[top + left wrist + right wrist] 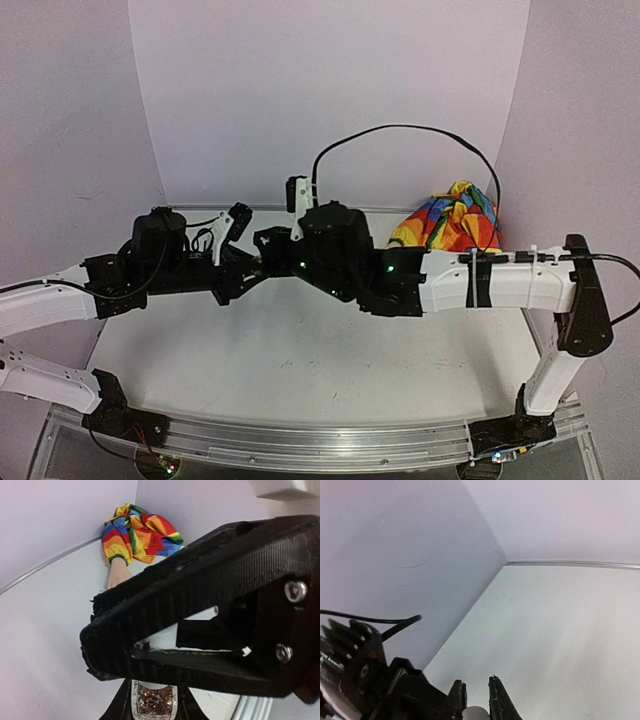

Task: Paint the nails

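The peach mannequin hand lies on the table at the back, its rainbow patchwork sleeve bunched behind it. The sleeve also shows in the top view. The nails are hidden behind my right gripper's black fingers, which cross the left wrist view. My left gripper is shut on the small glittery polish bottle. My right gripper is shut on the bottle's white cap. In the top view the two grippers, left and right, meet above the table's middle left, well left of the sleeve.
The white table is closed in by pale lilac walls at the back and sides. A black cable arches from the right wrist over the sleeve. A metal rail runs along the near edge.
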Tool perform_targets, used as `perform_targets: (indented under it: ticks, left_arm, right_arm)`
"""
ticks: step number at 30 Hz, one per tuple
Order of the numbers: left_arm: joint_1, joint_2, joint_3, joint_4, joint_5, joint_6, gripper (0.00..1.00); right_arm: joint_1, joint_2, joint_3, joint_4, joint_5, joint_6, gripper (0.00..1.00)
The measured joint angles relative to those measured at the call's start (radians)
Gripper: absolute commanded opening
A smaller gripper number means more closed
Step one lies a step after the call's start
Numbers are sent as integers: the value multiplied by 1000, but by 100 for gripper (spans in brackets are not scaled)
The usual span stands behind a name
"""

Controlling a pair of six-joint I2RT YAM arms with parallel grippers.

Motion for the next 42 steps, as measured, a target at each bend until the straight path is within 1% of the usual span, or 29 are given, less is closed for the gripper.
perform_targets:
  ticks: [1, 2, 3, 5, 8, 10, 11, 12, 13, 15, 17, 20, 23, 25, 27, 29, 31, 35, 42]
  left_arm:
    - [-5, 11, 3, -7, -31, 13, 0]
    - [-11, 24, 3, -9, -56, 32, 0]
    - [-19, 36, 3, -13, -71, 50, 0]
    - [-30, 49, 3, -19, -80, 74, 0]
    - [-28, 48, 3, 7, -101, 87, 0]
    - [-10, 31, -6, 11, -116, 79, 0]
    - [-6, 23, -13, 21, -122, 75, 0]
    - [-6, 11, -18, 31, -125, 67, 0]
    - [-5, -1, -23, 44, -126, 56, 0]
    - [-5, -31, -33, 77, -121, 37, 4]
    - [0, -43, -34, 85, -101, 24, 5]
    - [13, -43, -35, 103, -5, 6, 4]
    - [21, -22, -35, 109, 111, -8, 3]
    - [21, 6, -32, 111, 200, -13, 3]
    - [21, 38, -26, 109, 284, -20, 0]
    - [21, 66, -17, 107, 363, -26, 0]
    - [21, 94, -2, 108, 445, -30, 0]
    - [21, 116, 15, 111, 536, -39, 0]
    - [21, 116, 18, 111, 605, -53, 0]
  right_arm:
    - [15, 18, 20, -27, 76, 14, 0]
    - [24, 25, 26, -47, 119, 23, 0]
    - [32, 29, 26, -67, 155, 31, 9]
    - [45, 31, 26, -98, 197, 36, 33]
    - [55, 24, 22, -122, 195, 22, 59]
    - [53, -9, -8, -119, 149, 4, 78]
    - [35, -38, -38, -105, 99, -11, 84]
    - [18, -74, -75, -100, 32, -30, 89]
    - [-6, -111, -113, -90, -43, -50, 92]
    - [-71, -177, -188, -59, -205, -86, 98]
    - [-141, -229, -265, -8, -365, -119, 98]
    - [-233, -282, -356, 55, -568, -142, 98]
    - [-260, -290, -377, 102, -708, -150, 98]
    - [-257, -290, -377, 141, -798, -151, 93]
    - [-256, -290, -376, 175, -861, -150, 87]
    - [-253, -289, -369, 198, -917, -145, 73]
    - [-252, -280, -351, 215, -962, -142, 63]
    - [-252, -254, -320, 237, -1024, -133, 51]
    - [-252, -225, -317, 254, -1069, -125, 45]
